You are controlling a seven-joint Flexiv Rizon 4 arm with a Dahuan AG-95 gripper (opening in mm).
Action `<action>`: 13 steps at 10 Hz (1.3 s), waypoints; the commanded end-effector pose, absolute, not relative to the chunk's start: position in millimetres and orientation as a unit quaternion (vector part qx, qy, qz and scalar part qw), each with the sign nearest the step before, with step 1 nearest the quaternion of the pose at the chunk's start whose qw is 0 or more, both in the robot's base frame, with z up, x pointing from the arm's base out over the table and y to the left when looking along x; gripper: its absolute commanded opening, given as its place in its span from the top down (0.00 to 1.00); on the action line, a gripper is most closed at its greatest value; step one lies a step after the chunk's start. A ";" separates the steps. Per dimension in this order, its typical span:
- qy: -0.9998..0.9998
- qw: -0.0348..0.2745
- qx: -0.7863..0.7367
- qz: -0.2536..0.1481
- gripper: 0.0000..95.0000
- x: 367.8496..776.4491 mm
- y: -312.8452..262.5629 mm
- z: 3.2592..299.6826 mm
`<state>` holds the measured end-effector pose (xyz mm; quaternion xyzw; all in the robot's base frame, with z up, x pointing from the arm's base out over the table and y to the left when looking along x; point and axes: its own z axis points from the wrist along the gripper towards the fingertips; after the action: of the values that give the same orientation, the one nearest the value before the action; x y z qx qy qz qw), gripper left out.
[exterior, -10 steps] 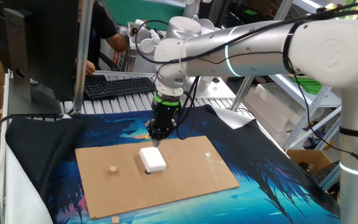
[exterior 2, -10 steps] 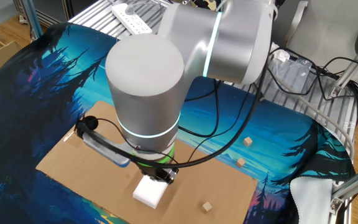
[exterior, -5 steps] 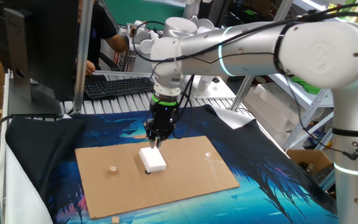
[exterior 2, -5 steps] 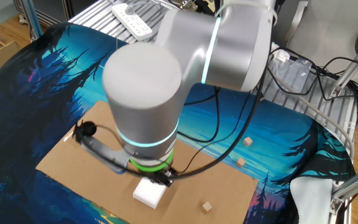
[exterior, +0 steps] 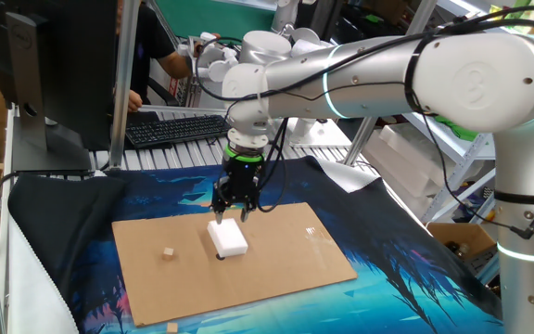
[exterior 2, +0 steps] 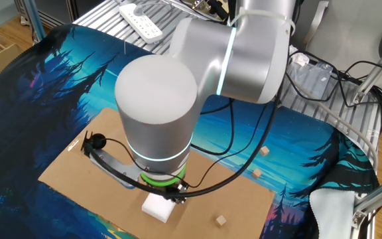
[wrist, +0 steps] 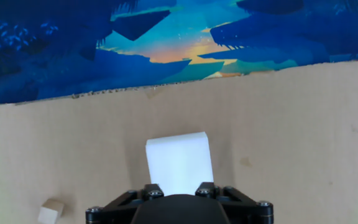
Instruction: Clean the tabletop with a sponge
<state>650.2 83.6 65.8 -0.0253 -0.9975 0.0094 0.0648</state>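
Note:
The white sponge [exterior: 229, 238] lies flat near the middle of the brown cardboard tabletop [exterior: 286, 252]. My gripper [exterior: 231, 213] hangs just above the sponge's far end, pointing straight down, fingers spread apart and holding nothing. In the other fixed view the arm's bulk covers most of the hand, and only the sponge [exterior 2: 158, 206] shows under it on the tabletop [exterior 2: 78, 166]. The hand view looks down on the sponge [wrist: 179, 163], centred just ahead of the hand's black housing [wrist: 178, 210], on the tabletop [wrist: 303, 124]. The fingertips themselves are out of that view.
A tiny tan cube [exterior: 169, 253] sits on the cardboard left of the sponge. More small cubes [exterior 2: 264, 151] lie on the blue-and-black patterned mat [exterior: 415, 269] around the cardboard. A keyboard [exterior: 176, 128] and a person are behind the table.
The gripper has gone from shut to open and sunk a little closer to the sponge's far end. The sponge has not moved.

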 end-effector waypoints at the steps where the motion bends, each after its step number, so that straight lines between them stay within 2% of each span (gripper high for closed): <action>1: -0.998 0.064 -0.024 0.009 0.40 650.9 83.3 58.7; 3: -0.998 0.063 -0.023 0.009 0.40 651.3 82.5 54.5; 4: -0.998 0.063 -0.024 0.012 0.20 651.7 81.7 50.9; 5: -0.998 0.063 -0.025 0.016 0.20 651.8 81.6 49.9; 6: -0.997 0.063 -0.026 0.022 0.00 651.8 81.6 49.8; 13: -0.998 0.061 -0.026 0.011 0.00 652.8 78.9 30.1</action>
<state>652.7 78.7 29.0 -0.0258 -0.9978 0.0104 0.0597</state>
